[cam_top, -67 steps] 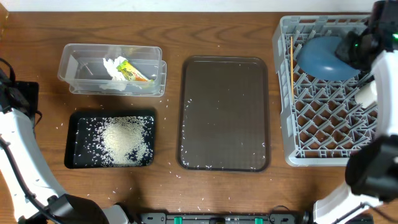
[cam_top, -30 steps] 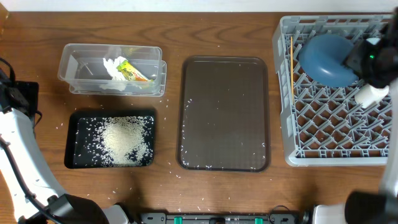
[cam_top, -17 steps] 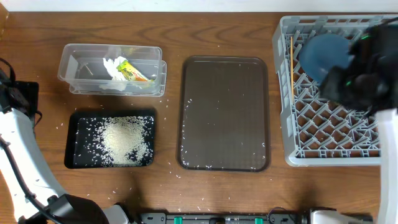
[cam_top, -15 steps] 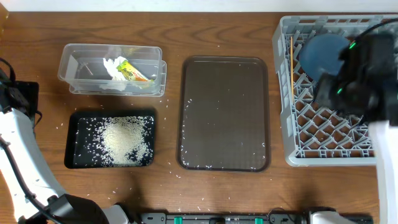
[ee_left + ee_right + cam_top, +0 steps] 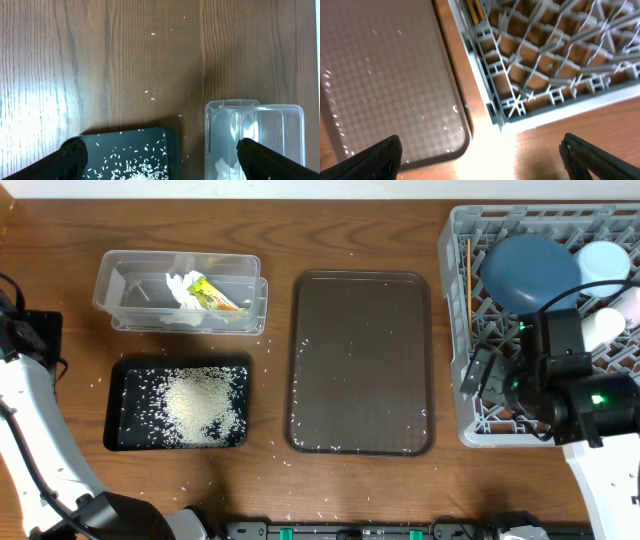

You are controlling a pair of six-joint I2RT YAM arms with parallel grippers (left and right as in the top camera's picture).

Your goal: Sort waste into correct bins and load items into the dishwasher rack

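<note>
The grey dishwasher rack [image 5: 480, 425] holds the dark blue bowl [image 5: 528, 272], the light blue bowl [image 5: 604, 265], the white cup [image 5: 603, 328], a pink cup [image 5: 631, 304] and chopsticks [image 5: 469, 280]. My right gripper [image 5: 487, 372] hangs open and empty over the rack's near-left corner [image 5: 510, 107]; its fingers [image 5: 375, 160] frame bare table. The wrapper [image 5: 212, 293] lies in the clear tub [image 5: 125, 285]. Rice [image 5: 203, 405] fills the black tray [image 5: 125, 430]. My left gripper [image 5: 162, 170] stands open and empty at the table's left edge, left of the black tray [image 5: 100, 147] and the tub [image 5: 255, 125].
A large brown serving tray [image 5: 360, 362] lies between the bins and the rack, its corner [image 5: 385, 75] in the right wrist view. Stray rice grains dot it and the wooden table [image 5: 330, 235]. The left arm [image 5: 30, 410] runs along the left edge.
The right arm has pulled back from the rack's far end to its near-left corner, uncovering the light blue bowl and cups. Its jaws have opened wide. The left arm is still.
</note>
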